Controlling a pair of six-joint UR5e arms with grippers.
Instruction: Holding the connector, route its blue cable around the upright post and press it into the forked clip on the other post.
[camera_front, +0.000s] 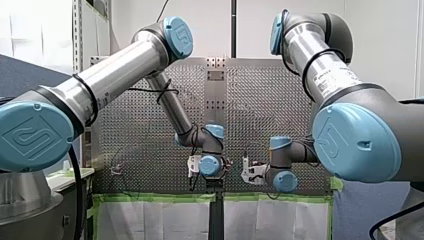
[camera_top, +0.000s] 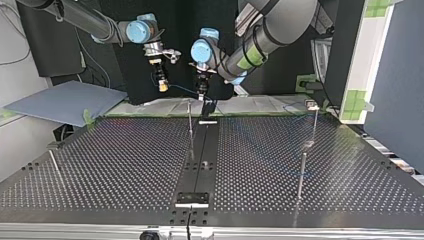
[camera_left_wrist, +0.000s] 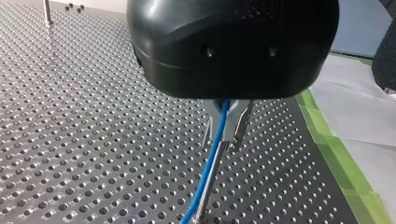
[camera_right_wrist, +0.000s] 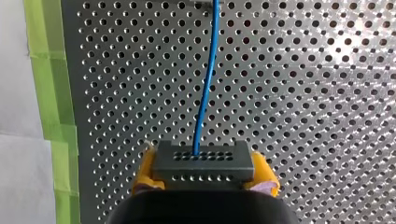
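In the right wrist view my right gripper (camera_right_wrist: 204, 169) is shut, its yellow pads (camera_right_wrist: 145, 173) clamping the dark grey connector (camera_right_wrist: 203, 161). The blue cable (camera_right_wrist: 205, 84) leaves the connector and runs straight ahead over the perforated plate. In the top view that gripper (camera_top: 161, 84) hangs at the far edge, and the cable (camera_top: 181, 90) spans across to my left gripper (camera_top: 201, 92). My left gripper (camera_left_wrist: 229, 140) has its metal fingers (camera_left_wrist: 243, 122) shut on the blue cable (camera_left_wrist: 212, 163), just above a thin upright post (camera_left_wrist: 205, 196). A post with the forked clip (camera_top: 313, 106) stands at the top view's right.
Other thin posts stand on the perforated table (camera_top: 125, 165): one in the middle (camera_top: 190, 127), one at the near right (camera_top: 301, 175), one at the left (camera_top: 55, 167). Green tape (camera_left_wrist: 336, 154) marks the table's edge. A grey sheet (camera_top: 65, 102) lies off the far left.
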